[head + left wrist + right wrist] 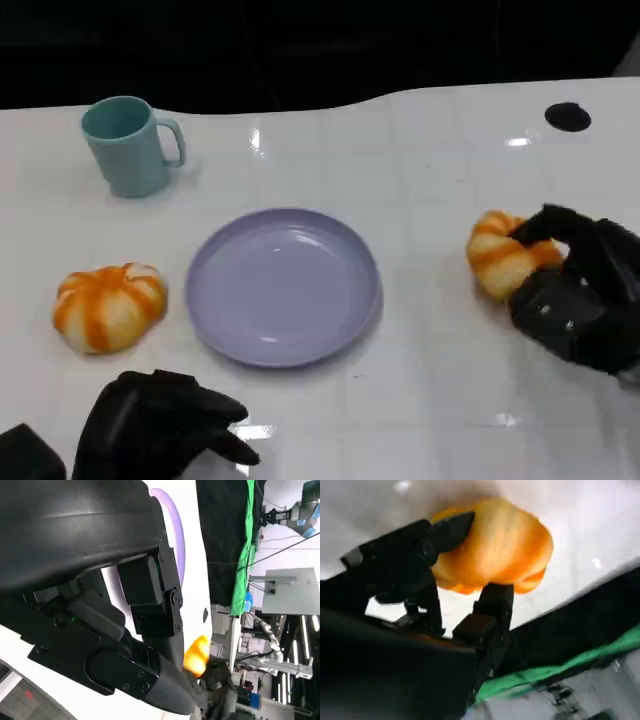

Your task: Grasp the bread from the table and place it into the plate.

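Though two breads lie out, these lines start from the one under the right hand.

Bread in hand: round orange-and-white striped bread roll (497, 254), on the table right of the plate; black right hand (575, 295) has fingers curled around its far and near sides, touching it; whether it is lifted off the table I cannot tell.
Handling: looks soft and light, likely to dent; a gentle grip across its broad sides should do.
Plate: round lavender plastic plate (283, 286), mid-table, bare, well apart from the roll.
Room: open white table (430, 400) between roll and plate; low rim to pass over.
Other bread: second striped roll (108, 306), left of plate.
Left hand: black left hand (160, 425) curled, holding nothing, near front edge.
Cup: teal mug (130, 145), far left, out of the path.
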